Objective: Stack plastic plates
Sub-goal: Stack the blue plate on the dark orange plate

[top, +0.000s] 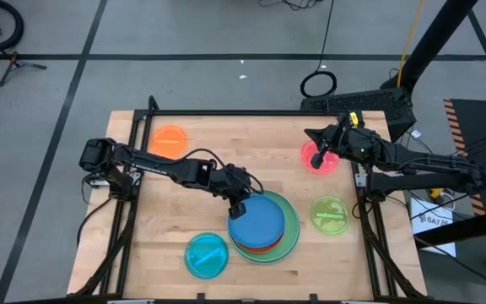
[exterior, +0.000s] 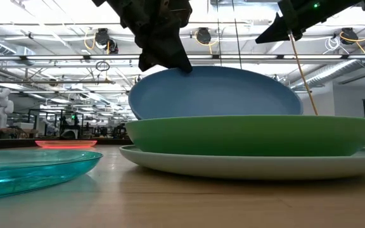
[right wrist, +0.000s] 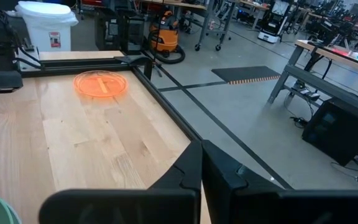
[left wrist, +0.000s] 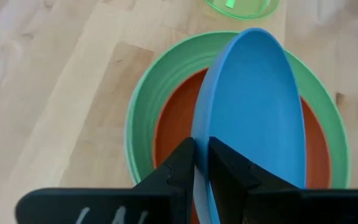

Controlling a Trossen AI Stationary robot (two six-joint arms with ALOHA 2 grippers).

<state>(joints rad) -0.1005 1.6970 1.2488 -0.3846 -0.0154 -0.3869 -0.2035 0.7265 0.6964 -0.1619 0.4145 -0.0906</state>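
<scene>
The left pincer [top: 238, 209] pinches the rim of the blue plate [top: 256, 221], one finger [left wrist: 173, 174] on each face of the rim, as the left wrist view shows. The plate tilts: the held edge is raised and the far edge rests down in the stack. Below the pincer lies the stack itself: a rust-brown plate [left wrist: 173, 124] inside a green plate [left wrist: 143, 99], and in the low view the green plate sits on a wider pale plate [exterior: 252, 166] that lies flat on the desk [top: 159, 228].

Just beside the stack, on the near side of the left pincer, a cyan plate [top: 206, 254] lies flat on the desk. Beyond the stack from the left pincer, toward the right arm, a lime plate [top: 329, 214] lies alone. Well behind the left pincer, near the far left corner of the desk, sits an orange plate [top: 170, 138].

The right pincer [top: 318, 158] has its fingers [right wrist: 188, 171] pressed together with nothing between them. It hangs over the pink plate [top: 332, 160], which lies near the far right edge of the desk. From its wrist view the right pincer faces across the bare wood toward the orange plate at the other side.
</scene>
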